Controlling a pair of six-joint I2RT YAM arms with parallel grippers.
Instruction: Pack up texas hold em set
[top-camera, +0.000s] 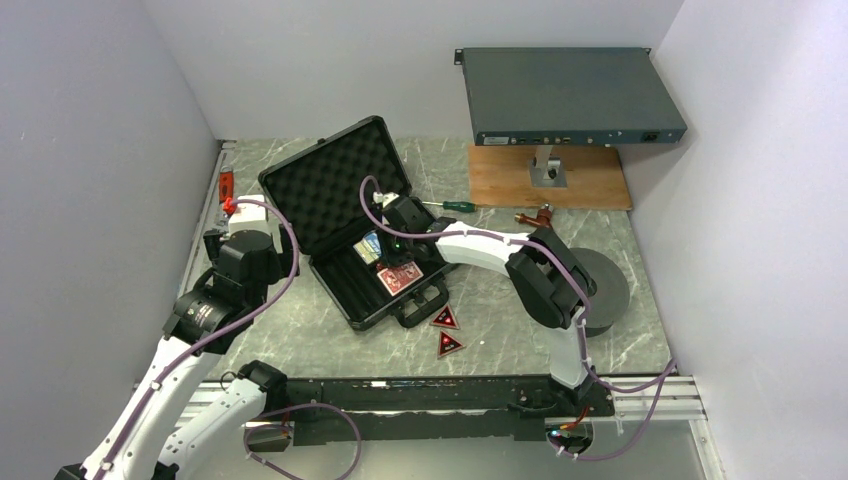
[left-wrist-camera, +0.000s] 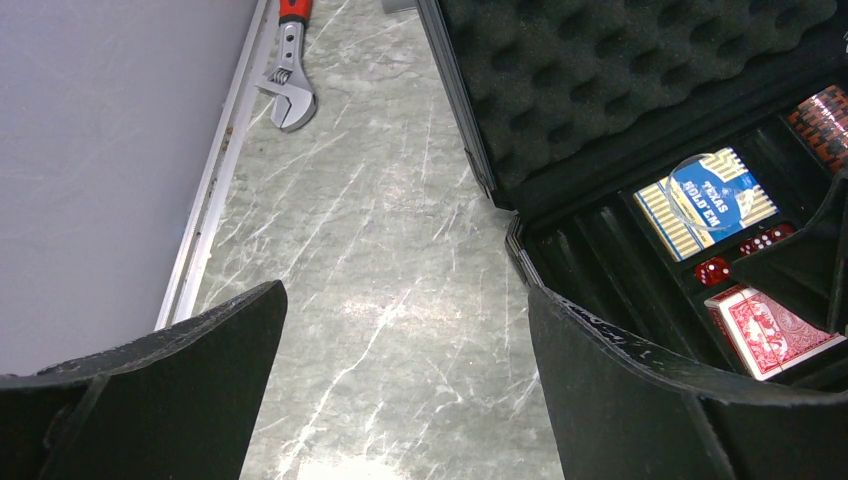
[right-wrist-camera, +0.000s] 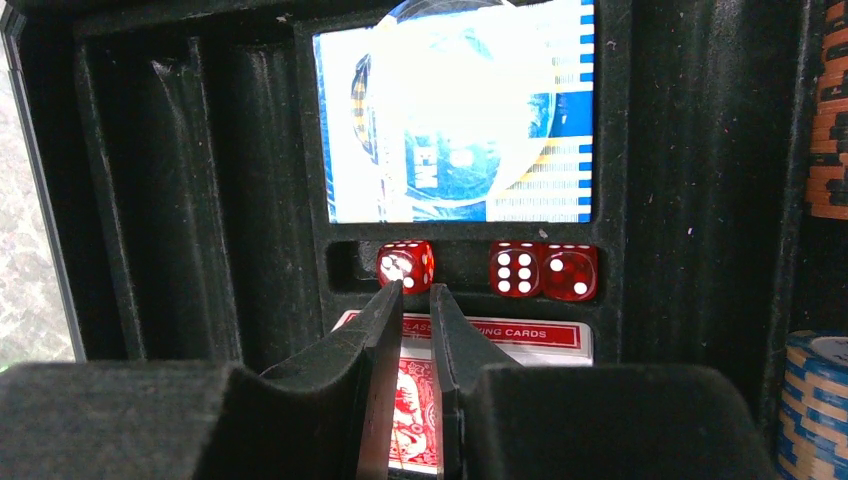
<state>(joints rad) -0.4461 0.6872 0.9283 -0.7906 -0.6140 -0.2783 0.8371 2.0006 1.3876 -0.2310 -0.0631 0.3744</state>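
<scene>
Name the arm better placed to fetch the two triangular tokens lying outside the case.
Right. The right gripper hovers over the case tray, close to the tokens; the left gripper, open, hangs on the case's opposite side.

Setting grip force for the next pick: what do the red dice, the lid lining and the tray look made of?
Red dice: hard glossy plastic, translucent, since light glows through them. Lid lining: soft matte black foam, shown by its egg-crate bumps. Tray: moulded black plastic, probably flocked; it looks fuzzy with pale lint specks, though not certain.
</scene>
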